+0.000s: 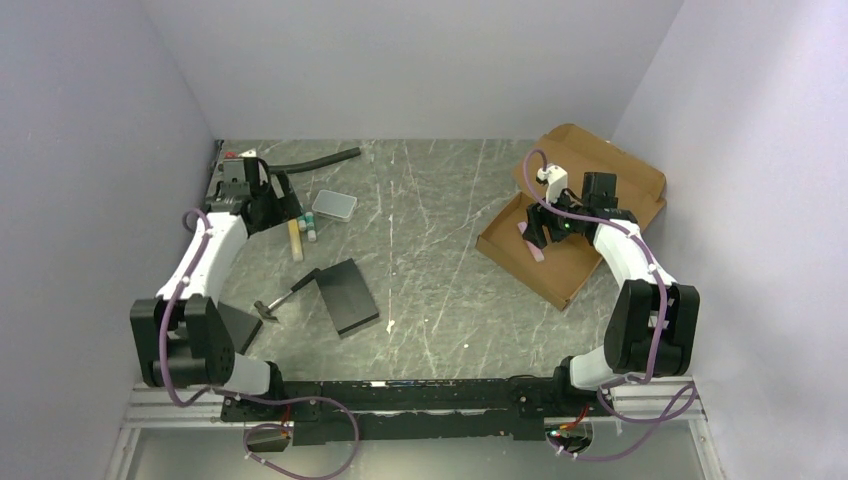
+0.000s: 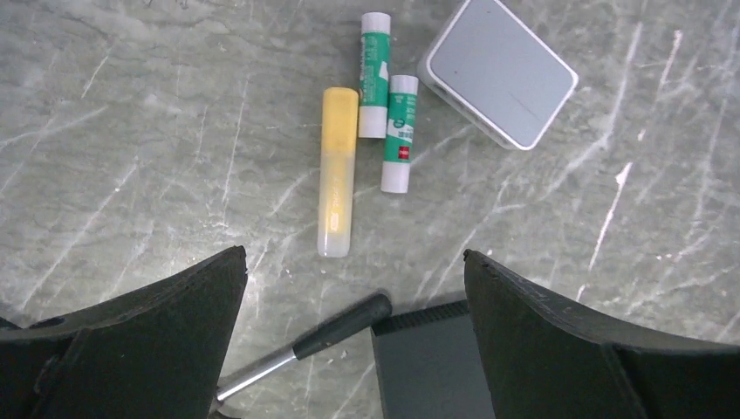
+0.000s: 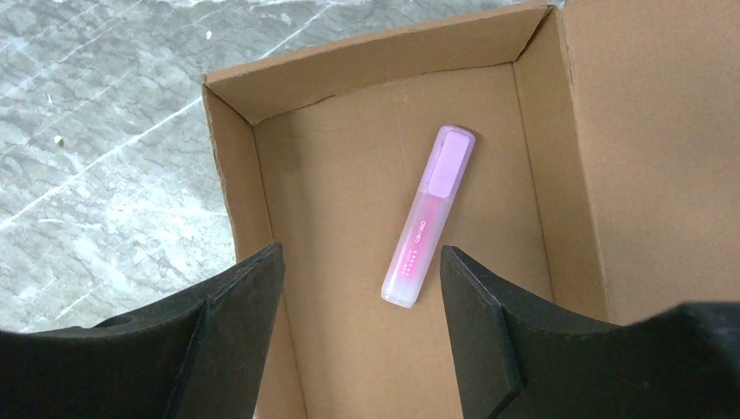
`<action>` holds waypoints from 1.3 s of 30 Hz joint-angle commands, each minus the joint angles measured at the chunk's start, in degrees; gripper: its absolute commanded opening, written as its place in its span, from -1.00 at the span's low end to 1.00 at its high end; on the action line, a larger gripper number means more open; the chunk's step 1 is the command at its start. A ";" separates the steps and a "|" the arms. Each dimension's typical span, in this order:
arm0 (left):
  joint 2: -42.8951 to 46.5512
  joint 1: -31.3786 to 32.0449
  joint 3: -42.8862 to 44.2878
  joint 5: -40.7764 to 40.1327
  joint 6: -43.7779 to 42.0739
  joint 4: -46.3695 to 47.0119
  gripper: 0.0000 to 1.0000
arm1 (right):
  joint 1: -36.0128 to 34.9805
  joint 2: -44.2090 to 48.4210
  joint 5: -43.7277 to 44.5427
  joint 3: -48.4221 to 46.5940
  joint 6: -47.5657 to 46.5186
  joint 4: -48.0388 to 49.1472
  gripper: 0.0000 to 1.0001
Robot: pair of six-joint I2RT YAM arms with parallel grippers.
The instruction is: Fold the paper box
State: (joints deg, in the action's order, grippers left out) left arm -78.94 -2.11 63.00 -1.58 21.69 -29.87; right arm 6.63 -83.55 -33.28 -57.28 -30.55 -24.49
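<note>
The paper box is a shallow brown cardboard mailer at the right of the table, its lid open toward the back wall. A pink highlighter lies on the box floor, between its walls. My right gripper hangs open and empty just above the box interior, near the highlighter's lower end; it also shows in the top view. My left gripper is open and empty over the table at the far left, also seen in the top view, well away from the box.
Under the left gripper lie a yellow highlighter, two green glue sticks, a small grey case, a small hammer and a black slab. A black hose lies at the back left. A second black slab lies by the left arm.
</note>
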 commanded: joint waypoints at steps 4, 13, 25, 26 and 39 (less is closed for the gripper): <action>-5.09 -1.71 4.23 6.94 -3.72 -4.87 0.99 | -0.51 1.19 -1.53 -2.22 -1.44 -0.47 0.40; -9.59 -4.48 4.07 11.31 -4.25 -5.71 0.99 | -1.00 0.37 -1.00 -1.96 -1.73 -0.38 0.41; -19.24 -4.41 9.07 2.81 0.88 -12.35 0.99 | -1.10 0.56 -1.59 -1.96 -1.78 -0.48 0.43; -19.35 -4.40 8.74 2.13 1.85 -11.68 0.99 | -1.09 0.52 -1.63 -1.96 -1.72 -0.47 0.43; -30.43 -3.39 16.54 7.07 -0.14 -12.88 0.48 | -1.95 0.19 -1.71 -2.05 -2.11 -0.78 0.44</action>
State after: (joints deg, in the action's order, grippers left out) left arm -110.19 -6.24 76.99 6.46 22.15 -41.52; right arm 4.82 -83.57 -33.54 -57.28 -31.55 -25.61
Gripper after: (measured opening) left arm 0.763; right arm 0.720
